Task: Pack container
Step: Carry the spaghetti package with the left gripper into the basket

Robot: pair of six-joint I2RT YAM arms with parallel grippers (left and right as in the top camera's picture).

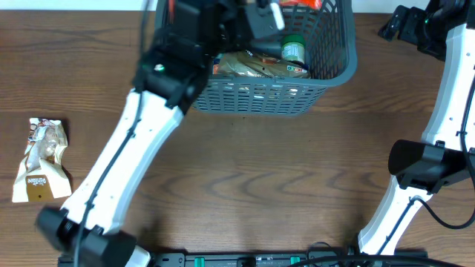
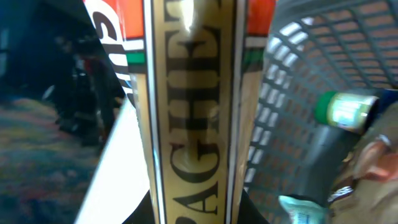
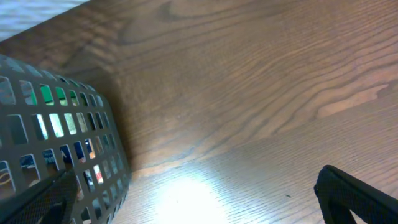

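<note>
The grey-blue lattice basket [image 1: 260,98] stands at the back centre of the table. My left gripper [image 1: 256,18] is over the basket and is shut on a tall spaghetti box [image 2: 193,112], yellow with an orange-red top, which fills the left wrist view, with the fingers [image 2: 193,214] at its lower end. In the basket lie a green-capped jar [image 1: 293,49] and a bread packet [image 1: 252,68]. The jar also shows in the left wrist view [image 2: 345,112], against the basket wall [image 2: 298,93]. My right gripper [image 3: 199,205] is open and empty above bare table, just right of the basket [image 3: 62,143].
A white and brown snack packet [image 1: 43,159] lies flat near the table's left edge. The right arm [image 1: 445,111] stands along the right side. The left arm [image 1: 126,148] crosses diagonally from the front left to the basket.
</note>
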